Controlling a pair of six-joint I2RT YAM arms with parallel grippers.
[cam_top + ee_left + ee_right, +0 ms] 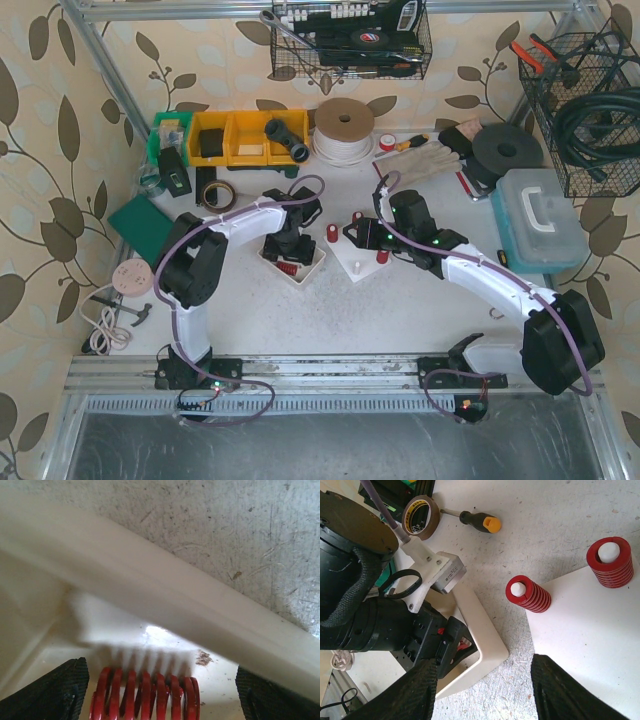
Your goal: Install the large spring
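Note:
A red coil spring (145,695) lies on its side on the floor of the white tray (165,605), close to the tray wall. My left gripper (160,695) is open, with its fingers on either side of the spring: the left pad is near it, the right pad well apart. In the top view the left gripper (287,250) is down in the tray (312,262). My right gripper (485,690) is open and empty, hovering between the tray corner (490,650) and the white base plate (585,630). That plate holds three red springs (527,594) (612,562) on white pegs.
A tape roll (422,516) and a yellow-handled screwdriver (475,520) lie behind the tray. Yellow bins (245,135), a wire spool (343,128), gloves (425,155) and a blue-lidded box (540,220) stand along the back and right. Wire baskets hang above.

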